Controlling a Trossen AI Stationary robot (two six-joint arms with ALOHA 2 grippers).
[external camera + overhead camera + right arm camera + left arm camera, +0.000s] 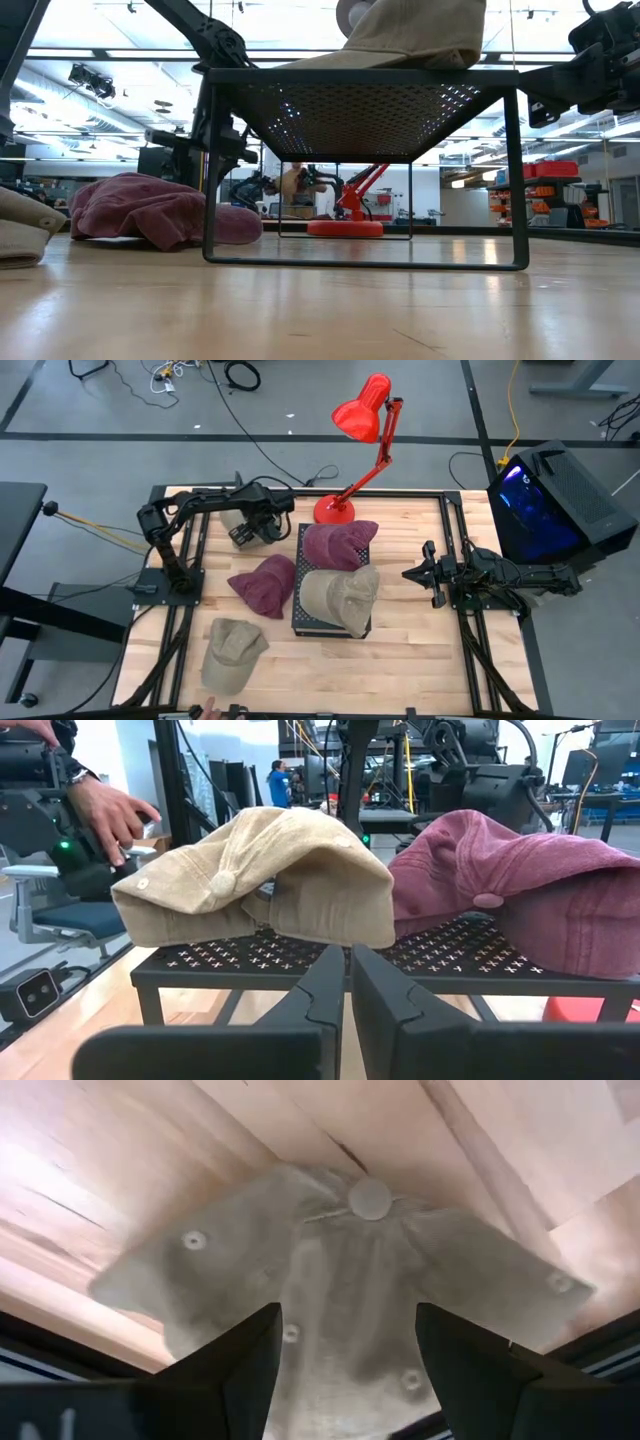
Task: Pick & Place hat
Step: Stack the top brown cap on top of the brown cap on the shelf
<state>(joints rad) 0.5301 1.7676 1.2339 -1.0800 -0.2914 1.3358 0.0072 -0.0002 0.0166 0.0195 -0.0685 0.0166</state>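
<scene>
**Left pincer poised over a pale hat behind the rack**

The black mesh rack [332,600] sits mid-counter and already carries two hats: a maroon one [340,544] on its far half, nearest the red lamp [360,420], and a tan one [342,596] on its near half. To the rack's left a second maroon hat [264,584] lies on the wooden counter [420,650], and another tan hat [231,651] lies further out toward the near-left corner.

The hat in play looks to be a pale grey one [350,1295] on the counter just beyond the rack's far-left corner. The left pincer [252,526] hangs right above it, fingers a little over half open and nothing between them; its own camera looks straight down on the crown button, one finger [235,1370] on either side of the cloth.

To do this step well, I'd judge it should drop straight down until the fingertips press into the soft crown, then close on a good fold of fabric rather than the button, since a thin pinch could slip on the lift.

The right pincer [427,572] waits to the rack's right, fingers closed on nothing, pointed at the two racked hats.
</scene>
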